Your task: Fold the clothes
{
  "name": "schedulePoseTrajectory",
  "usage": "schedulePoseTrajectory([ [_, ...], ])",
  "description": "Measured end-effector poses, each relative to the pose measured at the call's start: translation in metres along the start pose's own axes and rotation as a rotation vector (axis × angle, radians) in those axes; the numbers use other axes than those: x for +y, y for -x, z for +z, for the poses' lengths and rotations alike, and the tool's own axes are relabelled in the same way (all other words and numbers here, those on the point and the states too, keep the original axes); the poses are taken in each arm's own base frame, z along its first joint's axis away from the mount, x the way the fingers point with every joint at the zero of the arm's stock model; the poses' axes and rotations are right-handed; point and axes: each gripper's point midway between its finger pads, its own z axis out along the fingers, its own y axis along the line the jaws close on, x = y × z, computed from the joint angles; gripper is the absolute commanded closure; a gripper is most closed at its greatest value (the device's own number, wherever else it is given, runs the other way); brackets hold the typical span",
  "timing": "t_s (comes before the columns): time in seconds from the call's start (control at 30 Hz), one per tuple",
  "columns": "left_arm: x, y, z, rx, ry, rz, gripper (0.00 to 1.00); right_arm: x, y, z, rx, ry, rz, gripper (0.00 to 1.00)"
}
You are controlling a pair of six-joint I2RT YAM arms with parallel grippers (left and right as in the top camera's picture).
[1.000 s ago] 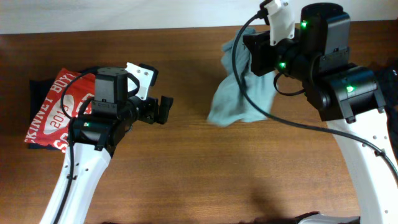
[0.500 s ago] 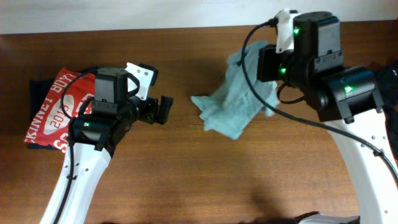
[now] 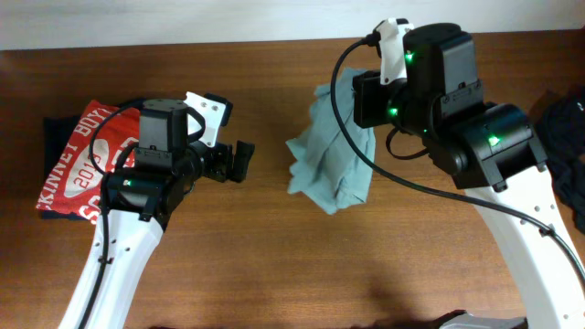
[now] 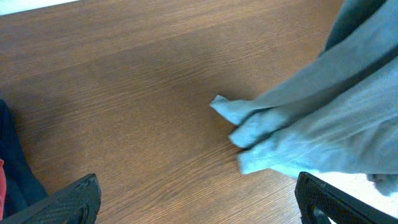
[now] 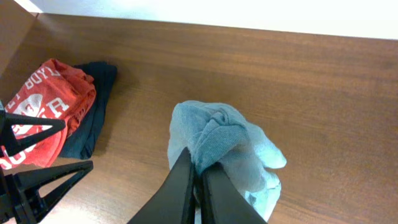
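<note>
The clothes [image 3: 327, 157], a pale grey-blue t-shirt, hang bunched from my right gripper [image 5: 196, 164], which is shut on a fold of the fabric. In the overhead view the right gripper's fingers are hidden behind the wrist and the cloth. The shirt's lower corner [image 4: 227, 110] hangs above the wooden table in the left wrist view. My left gripper [image 3: 239, 162] stands open a short way left of the shirt, its fingers [image 4: 71, 198] wide apart over bare wood and holding nothing.
A red t-shirt with white lettering [image 3: 78, 164] lies folded on a dark garment [image 3: 55, 126] at the table's left side, under the left arm. Another dark garment [image 3: 565, 137] lies at the right edge. The table's back edge [image 5: 249, 25] meets a white wall.
My right gripper has moved the shirt only a little, and the hanging fabric has swung and changed shape. The left arm has not moved.
</note>
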Motion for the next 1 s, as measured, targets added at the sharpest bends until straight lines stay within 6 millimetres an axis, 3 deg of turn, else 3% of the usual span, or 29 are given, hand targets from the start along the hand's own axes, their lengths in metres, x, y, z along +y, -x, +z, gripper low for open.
schedulePoseTrajectory([
  [0.1,0.0,0.0,0.0,0.0,0.0,0.0,0.01,-0.004,0.002,-0.002,-0.01,-0.022,-0.004,0.95],
  [0.27,0.0,0.0,0.0,0.0,0.0,0.0,0.01,-0.03,0.004,-0.002,-0.024,-0.174,-0.042,0.94],
  [0.3,0.0,0.0,0.0,0.0,0.0,0.0,0.01,-0.037,0.005,-0.001,-0.025,-0.207,-0.047,0.88],
  [0.4,0.0,0.0,0.0,0.0,0.0,0.0,0.01,-0.053,0.002,0.013,0.001,-0.271,-0.046,0.47],
  [0.47,0.0,0.0,0.0,0.0,0.0,0.0,0.01,-0.068,-0.006,0.031,0.049,-0.312,-0.044,0.36],
  [0.57,0.0,0.0,0.0,0.0,0.0,0.0,0.01,-0.086,-0.029,0.062,0.162,-0.341,-0.039,0.33],
  [0.7,0.0,-0.001,0.0,0.003,0.0,-0.001,0.0,-0.094,-0.07,0.093,0.337,-0.32,0.007,0.33],
  [0.83,0.0,-0.002,0.0,0.007,0.0,-0.002,0.01,-0.084,-0.103,0.094,0.475,-0.259,0.075,0.33],
  [1.0,0.0,-0.001,0.0,0.004,0.0,-0.001,0.01,-0.068,-0.125,0.095,0.55,-0.189,0.188,0.37],
])
